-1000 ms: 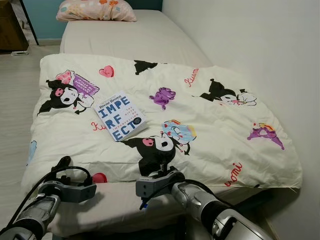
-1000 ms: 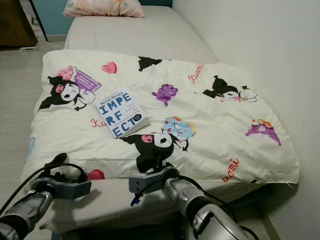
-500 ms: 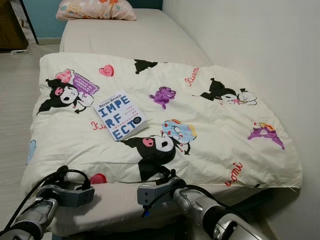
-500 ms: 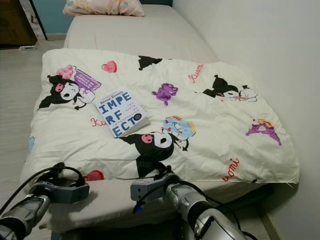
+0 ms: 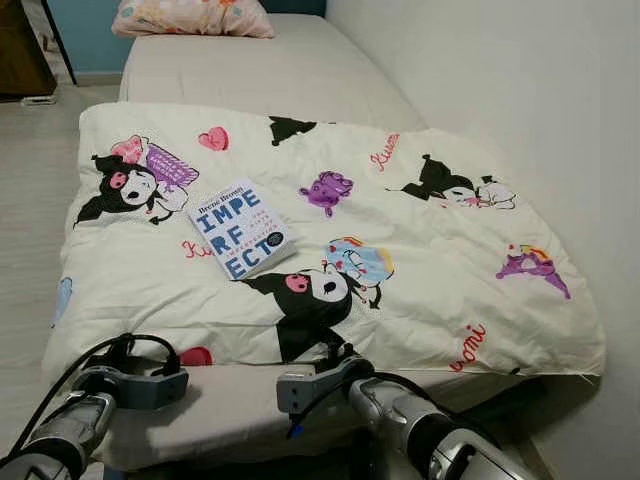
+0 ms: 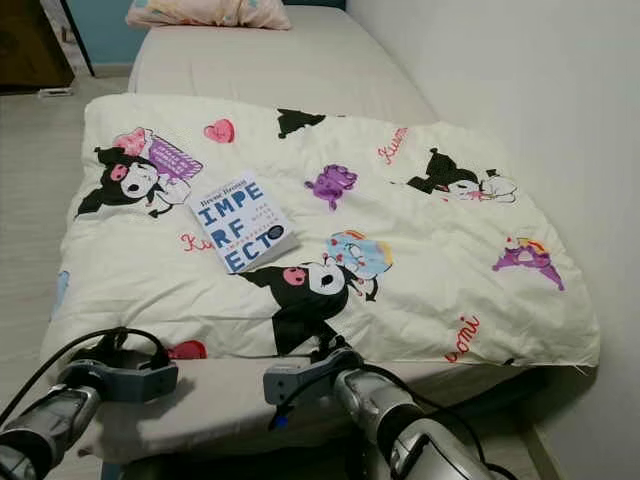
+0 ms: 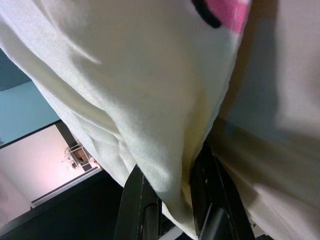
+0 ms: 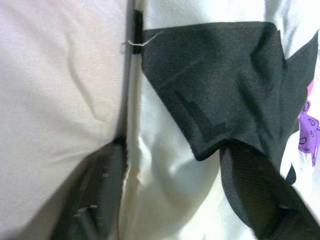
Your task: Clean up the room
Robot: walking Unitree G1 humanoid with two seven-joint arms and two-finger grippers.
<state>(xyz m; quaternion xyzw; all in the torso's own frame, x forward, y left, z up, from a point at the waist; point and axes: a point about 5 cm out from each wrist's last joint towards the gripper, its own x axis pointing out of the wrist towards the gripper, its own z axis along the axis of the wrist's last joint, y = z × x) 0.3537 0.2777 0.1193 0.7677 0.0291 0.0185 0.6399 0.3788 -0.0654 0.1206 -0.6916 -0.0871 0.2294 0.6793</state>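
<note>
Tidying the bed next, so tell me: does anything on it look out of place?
Yes. A book lies askew on the printed blanket, which covers just the foot half of the mattress. The left gripper pinches the blanket's near edge; the right one is still open around it.

A cream quilt (image 5: 330, 230) printed with black cartoon figures, hearts and purple shapes lies spread flat over the foot of the bed (image 5: 240, 75). Its near hem sits between both pairs of jaws. A blue-lettered white book (image 5: 240, 229) rests face-up on it, beyond the jaws.
</note>
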